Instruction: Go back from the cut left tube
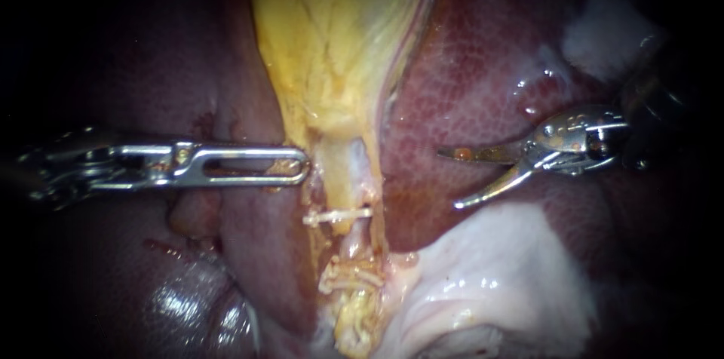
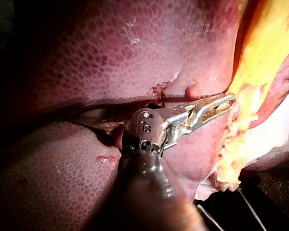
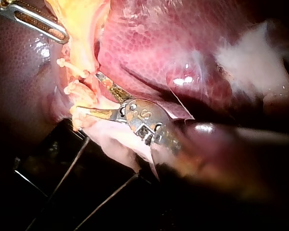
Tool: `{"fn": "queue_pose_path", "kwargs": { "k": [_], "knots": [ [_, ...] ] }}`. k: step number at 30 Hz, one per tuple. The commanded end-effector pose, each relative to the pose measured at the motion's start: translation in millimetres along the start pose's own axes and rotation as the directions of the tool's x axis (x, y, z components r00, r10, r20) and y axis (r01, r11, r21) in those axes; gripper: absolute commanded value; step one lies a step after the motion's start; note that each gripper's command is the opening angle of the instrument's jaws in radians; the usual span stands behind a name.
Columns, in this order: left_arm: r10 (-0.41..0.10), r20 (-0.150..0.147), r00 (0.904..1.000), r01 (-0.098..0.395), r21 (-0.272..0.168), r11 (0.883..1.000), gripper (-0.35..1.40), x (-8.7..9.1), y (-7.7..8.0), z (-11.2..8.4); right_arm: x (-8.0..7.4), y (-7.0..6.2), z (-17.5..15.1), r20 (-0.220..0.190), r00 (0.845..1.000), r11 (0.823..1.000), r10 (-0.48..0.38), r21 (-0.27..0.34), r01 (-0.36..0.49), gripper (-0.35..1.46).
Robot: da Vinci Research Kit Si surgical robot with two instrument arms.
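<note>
**Beside the clipped tube: right blades spread and clear, left jaws clamped on the gallbladder**

*Hidden or uncertain.* Both shafts run out into darkness at the edges of the endoscope view. In each wrist view the instrument's own shaft is a dark blur. The tube (image 1: pixel 348 170) descends from the gallbladder (image 1: pixel 332 27) at mid-field. A white clip (image 1: pixel 337 216) crosses it, and a cluster of lower clips (image 1: pixel 351 276) sits further down. The stretch between them is ragged and shadowed. Neither the cut ends nor which tube is the left one can be made out.

*Instruments.* The right instrument (image 1: pixel 450 178) lies over the liver (image 1: pixel 483 80), well apart from the tube. Its two curved blades are spread wide with nothing between them. The left instrument (image 1: pixel 300 166) has its slotted jaws closed on the gallbladder's yellow edge, just beside the tube.

*View against view.* Only the endoscope view shows the clear gap between blades and tube. In the right wrist view the blades overlap the clipped yellow tissue ahead of them, so their separation cannot be judged. That view also shows thin dark rods (image 3: pixel 62 183) under the specimen, and the left instrument's tip beyond the blades. The left wrist view shows the jaws' hold on the yellow edge from the side. It does not show the right instrument, and no clip can be identified there for certain.
</note>
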Motion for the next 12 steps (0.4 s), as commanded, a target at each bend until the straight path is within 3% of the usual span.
{"fn": "queue_pose_path", "kwargs": {
  "k": [1, 12],
  "knots": [
    [0.0, -0.002, 1.0, 0.0, 0.001, 1.0, -0.35, 0.0, 0.0, 0.0, 0.0, 0.0, 0.0, 0.0, 1.0, 1.0, 0.0, 0.0, 0.0, 1.43],
    [0.0, -0.004, 1.0, 0.0, 0.002, 1.0, -0.35, -0.1, 0.0, -0.2, 0.1, -0.1, 0.1, 0.0, 1.0, 1.0, -0.006, 0.0, 0.006, 1.43]
  ]
}}
